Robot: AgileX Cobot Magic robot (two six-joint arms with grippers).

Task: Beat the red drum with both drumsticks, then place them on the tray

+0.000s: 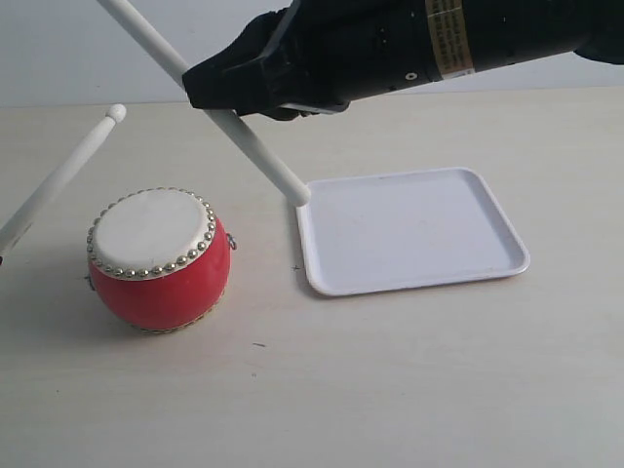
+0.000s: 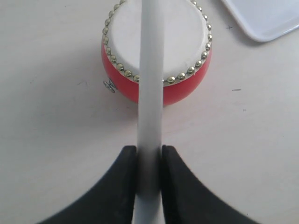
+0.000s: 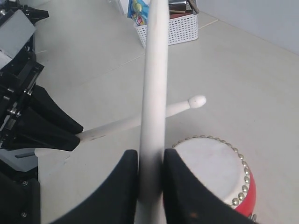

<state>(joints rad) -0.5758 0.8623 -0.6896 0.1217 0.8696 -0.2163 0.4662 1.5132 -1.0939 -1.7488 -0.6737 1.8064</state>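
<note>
The red drum (image 1: 161,258) with its off-white studded skin stands on the table at the left. The white tray (image 1: 468,263) lies to its right. My right gripper (image 1: 210,93) reaches across above the drum, shut on one drumstick (image 1: 258,156) that slants down, its lower end hanging by the tray's left rim. The other drumstick (image 1: 63,175) rises from the left edge, its rounded tip up behind the drum. My left gripper (image 2: 149,151) is shut on that drumstick (image 2: 150,70), which points over the drum (image 2: 182,88). The right gripper (image 3: 150,156) clamps its drumstick (image 3: 154,70) above the drum (image 3: 215,172).
The tray's corner (image 2: 266,18) shows beyond the drum in the left wrist view. A white mesh basket (image 3: 180,28) with items stands on the table top at its far side in the right wrist view. The black left arm (image 3: 42,126) is near the crossed sticks.
</note>
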